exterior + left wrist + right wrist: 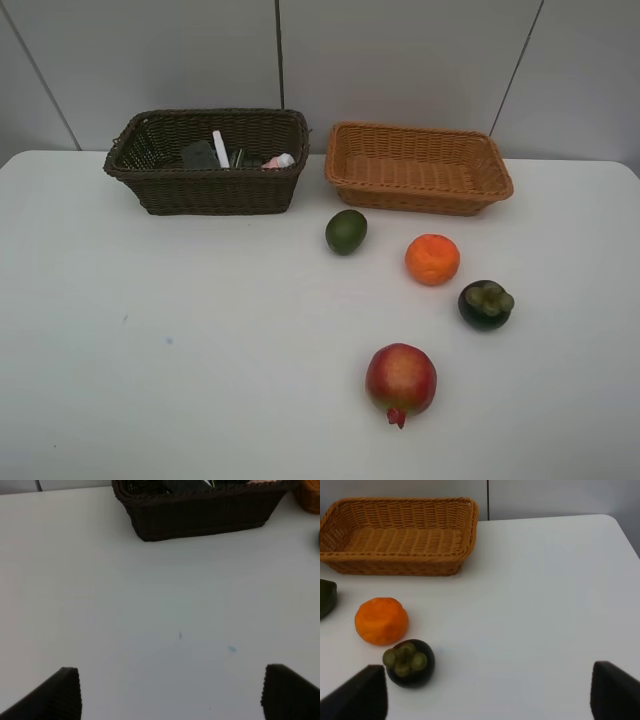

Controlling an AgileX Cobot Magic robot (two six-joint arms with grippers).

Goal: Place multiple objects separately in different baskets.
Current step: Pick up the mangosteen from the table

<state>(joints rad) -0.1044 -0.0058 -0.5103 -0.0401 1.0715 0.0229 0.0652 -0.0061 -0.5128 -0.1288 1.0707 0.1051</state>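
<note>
Right gripper (487, 692) spread wide, dark mangosteen (409, 663) just ahead, off-centre.

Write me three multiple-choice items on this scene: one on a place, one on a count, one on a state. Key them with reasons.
1. The red pomegranate lies:
A. inside a basket
B. on the table, apart from the other fruits
C. stacked on another fruit

2. Fruits on the table:
A. two
B. three
C. four

3. The light orange-tan basket is:
A. empty
B. full of fruit
C. overturned

Key:
1 B, it sits alone on bare tabletop.
2 C, green avocado-like fruit, orange, dark mangosteen and pomegranate.
3 A, its woven floor shows bare.
</note>
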